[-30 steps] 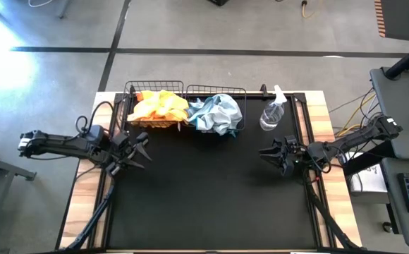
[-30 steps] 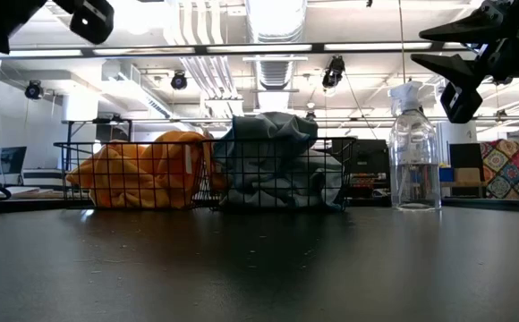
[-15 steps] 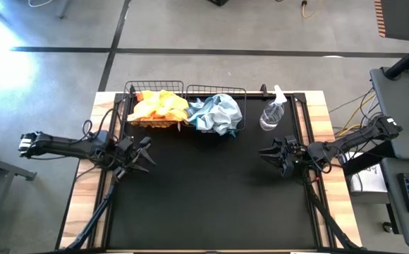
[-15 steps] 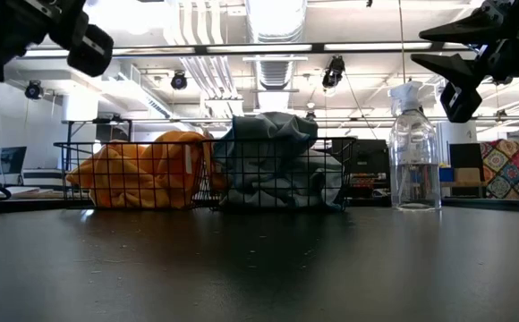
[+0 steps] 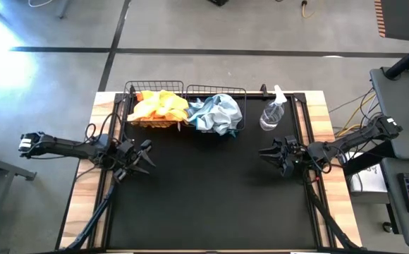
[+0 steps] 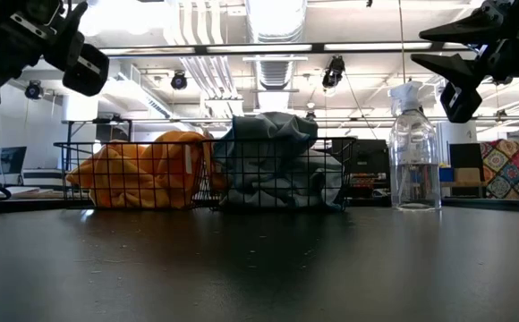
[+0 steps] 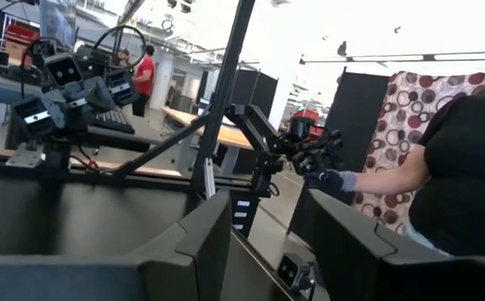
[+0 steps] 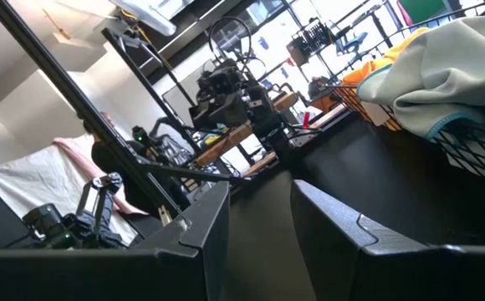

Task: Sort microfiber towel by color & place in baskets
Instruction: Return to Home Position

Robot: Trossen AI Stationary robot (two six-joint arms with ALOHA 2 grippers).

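Orange towels (image 5: 159, 107): heaped in left basket (image 5: 155, 84), far edge of counter (image 5: 211, 204).
Blue-grey towels (image 5: 217, 113): in right basket (image 5: 216, 88) just beside; sorted by colour.
Left claw (image 5: 145, 156): spread apart, empty, over counter's left side; prob. parking.
Right claw (image 5: 264, 154): apart, empty, right side, waiting.

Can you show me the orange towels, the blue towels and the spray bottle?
orange towels (image 5: 159, 107), high view, middle of the pile
blue towels (image 5: 217, 113), high view, middle of the pile
spray bottle (image 6: 414, 170), low view, clear body

Orange towels (image 5: 159, 107); pale blue-grey towels (image 5: 217, 113); black wire baskets (image 5: 216, 87); black tabletop (image 5: 204, 190); clear bottle (image 5: 273, 113).
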